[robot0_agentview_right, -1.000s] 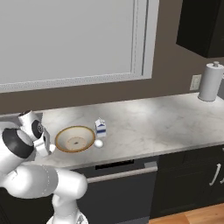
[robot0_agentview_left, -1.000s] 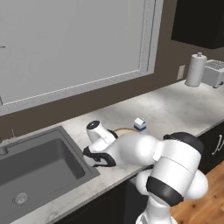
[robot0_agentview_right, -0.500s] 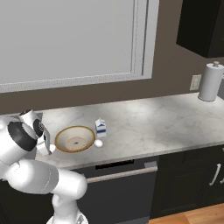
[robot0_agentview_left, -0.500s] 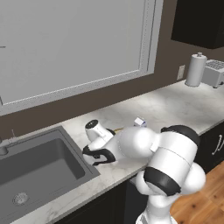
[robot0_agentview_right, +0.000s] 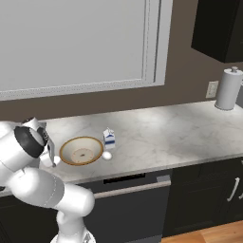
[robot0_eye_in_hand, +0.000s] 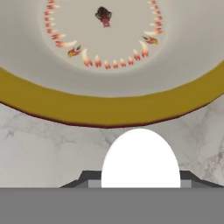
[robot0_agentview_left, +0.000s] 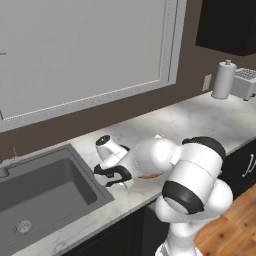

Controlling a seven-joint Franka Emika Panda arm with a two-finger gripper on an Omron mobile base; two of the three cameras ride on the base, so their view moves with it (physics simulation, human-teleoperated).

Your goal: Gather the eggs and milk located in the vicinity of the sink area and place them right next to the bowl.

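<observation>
— How did the egg look?
— Plain white, smooth, ovoid, sitting low in the hand view just short of the bowl's orange-brown rim, over the marble counter.
— And the gripper?
— It was narrowed onto that egg, at the bowl's sink side. Another egg lay by the milk.

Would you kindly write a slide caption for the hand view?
White egg in the gripper, just outside the orange-brown rim of the cream bowl, over marble counter.
</observation>
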